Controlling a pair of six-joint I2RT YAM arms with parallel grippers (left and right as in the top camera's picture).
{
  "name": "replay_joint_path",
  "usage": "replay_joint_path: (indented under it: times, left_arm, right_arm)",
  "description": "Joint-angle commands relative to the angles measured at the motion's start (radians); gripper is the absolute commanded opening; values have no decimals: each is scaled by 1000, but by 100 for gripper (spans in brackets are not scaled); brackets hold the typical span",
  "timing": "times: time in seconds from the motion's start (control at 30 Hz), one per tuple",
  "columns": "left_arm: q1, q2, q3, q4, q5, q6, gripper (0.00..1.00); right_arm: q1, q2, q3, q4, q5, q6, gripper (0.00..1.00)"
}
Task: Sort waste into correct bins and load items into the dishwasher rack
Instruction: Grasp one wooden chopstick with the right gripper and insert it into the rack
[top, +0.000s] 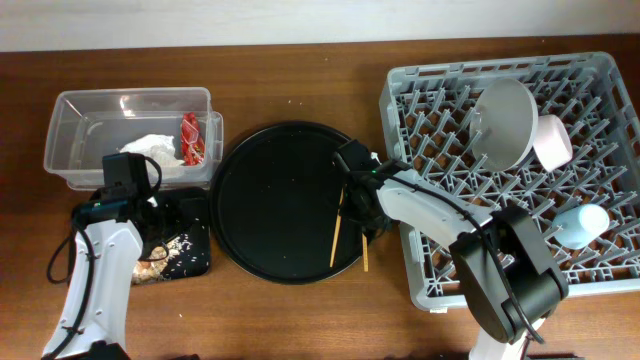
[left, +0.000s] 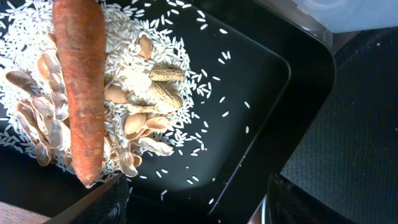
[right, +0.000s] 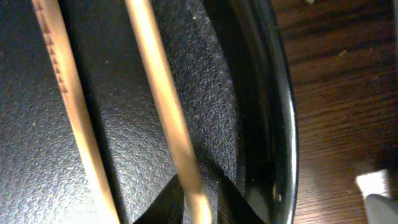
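My left claw (left: 189, 205) hangs wide open just above the shallow black tray (left: 261, 93), its two tips showing at the bottom corners of the wrist view. In that tray the carrot piece (left: 81, 93) lies across a heap of rice scraps (left: 137, 37) mixed with peanut shells (left: 165, 74). Just behind the tray stands the clear tub (top: 70, 105), holding the napkin (top: 155, 148) and the red wrapper (top: 190, 138).

My right claw (right: 199, 199) sits low over the right side of the round black tray (right: 277, 124). The chopsticks (right: 165, 106) lie there side by side near the rim, with the table (right: 336, 93) beyond it. Dark tips flank one stick closely, but I cannot tell whether they grip it.

The dishwasher rack (top: 395, 100) at the right carries the plate (top: 505, 120) on edge, the bowl (top: 553, 140) beside it and the cup (top: 583, 222).
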Motion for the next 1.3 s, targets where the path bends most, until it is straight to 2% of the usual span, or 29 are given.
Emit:
replay_joint_path:
  times: [0.0,0.07,0.2,0.27,0.33,0.43,0.5,0.6,0.73,0.8,1.13,1.2,1.27]
  left_arm:
    - [-3,-11,7,-2,0,16,71]
    - [-3,-11,7,-2,0,16,71]
    - [-3,-11,7,-1,0,16,71]
    - [-3,-11,7,-1,0,16,71]
    - [-3,-11,7,-1,0,16,71]
    - [-3,-11,7,-1,0,16,71]
    - [-3,-11,7,-1,0,16,71]
    - [-3,-11,7,-1,0,16,71]
    - [-3,-11,7,-2,0,16,71]
    - [-3,-11,7,-1,0,16,71]
    - [-3,-11,7,-2,0,16,71]
    - [-3,-11,7,-2,1,16,71]
    - [-3,-11,7,-2,0,16,71]
  right_arm:
    - [8,25,-26,6,-92,6,13]
    - [8,17,-18,2,-106,-55,4]
    - [-37,-132,59,-111,-106,-296,4]
    - [-121,-257,69,-172,-107,-439,4]
    - [-227,-396,70,-246,-106,-641,4]
    - [-389,-432,68,-307,-107,-776,4]
    - [-438,-380,60,-328,-109,-788,4]
    - [-436,-286,58,-322,-121,-806,4]
    - [-435,-280,58,-315,-123,-808,4]
    - [-435,-278,58,-315,-161,-853,4]
    - [-435,-217,59,-343,-216,-846,4]
    - [-437,-217,59,-338,-216,-814,6]
    - [-437,-217,59,-331,-216,-802,13]
